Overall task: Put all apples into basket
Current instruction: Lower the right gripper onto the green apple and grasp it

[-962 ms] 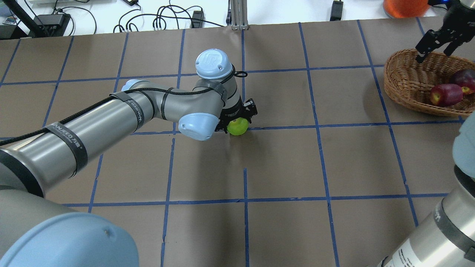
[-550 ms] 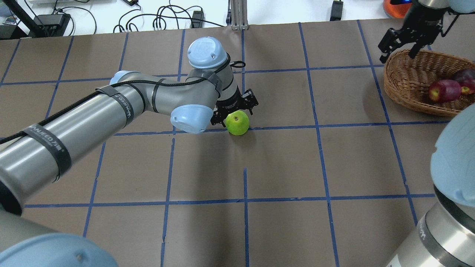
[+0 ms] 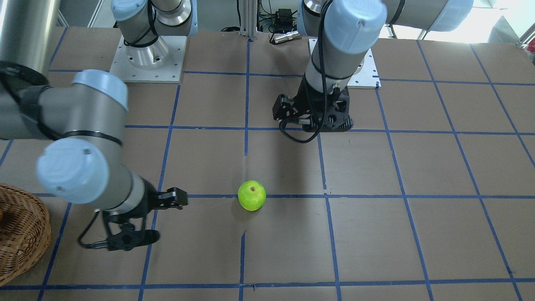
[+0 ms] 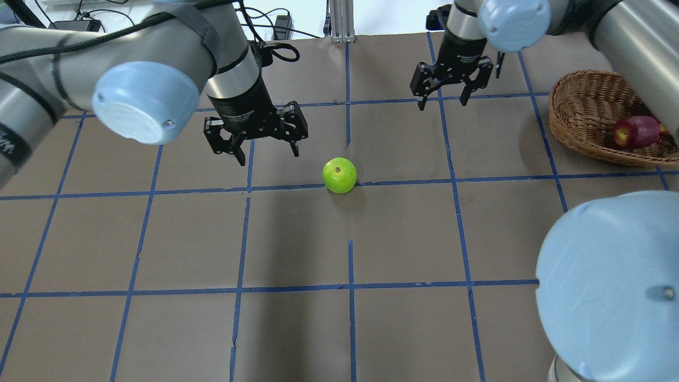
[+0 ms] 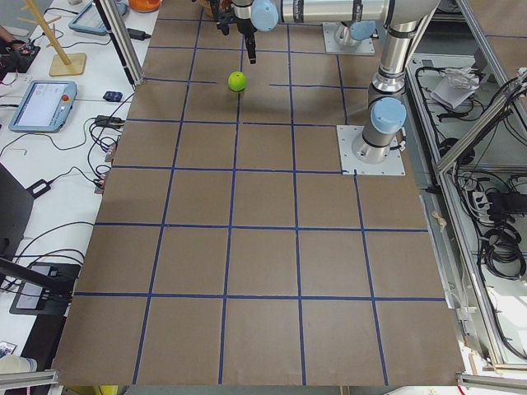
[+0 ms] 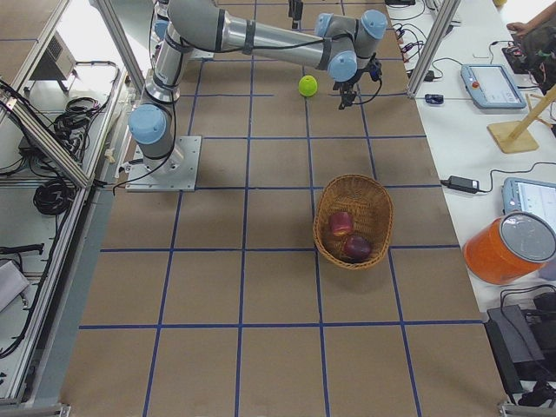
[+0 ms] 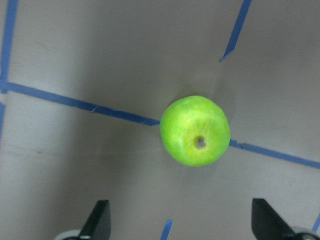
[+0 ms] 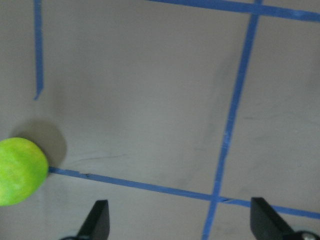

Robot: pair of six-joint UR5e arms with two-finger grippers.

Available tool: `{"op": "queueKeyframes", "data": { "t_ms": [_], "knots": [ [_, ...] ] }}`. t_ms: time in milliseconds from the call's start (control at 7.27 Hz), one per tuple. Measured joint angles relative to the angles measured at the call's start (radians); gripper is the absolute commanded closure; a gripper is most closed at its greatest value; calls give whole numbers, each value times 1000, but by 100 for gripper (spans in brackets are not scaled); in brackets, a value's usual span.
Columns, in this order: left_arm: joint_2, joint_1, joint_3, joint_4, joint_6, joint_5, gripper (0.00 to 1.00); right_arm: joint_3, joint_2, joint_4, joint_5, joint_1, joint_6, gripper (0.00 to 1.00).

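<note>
basket (image 6: 323, 208): likely two red apples (image 6: 340, 223) | green apple (image 4: 339, 175): on table (image 4: 403, 233) | left gripper (image 4: 268, 154), right gripper (image 4: 442, 103): spread, empty

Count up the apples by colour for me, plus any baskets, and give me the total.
Green apple: 1
Red apples: 2
Basket: 1
Total: 4

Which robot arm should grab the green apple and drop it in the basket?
Probably the right. Both the right gripper and left gripper hang open near the green apple, but the basket sits on the right arm's side, a shorter carry.
</note>
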Motion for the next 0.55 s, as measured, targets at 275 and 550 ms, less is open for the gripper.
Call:
{"op": "queueKeyframes", "data": {
  "t_ms": [275, 550],
  "knots": [
    [114, 32, -65, -15, 126, 28, 0, 37, 48, -158, 5, 158, 224, 0],
    [168, 96, -94, 24, 176, 80, 0, 61, 84, -235, 1, 267, 392, 0]
  ]
}}
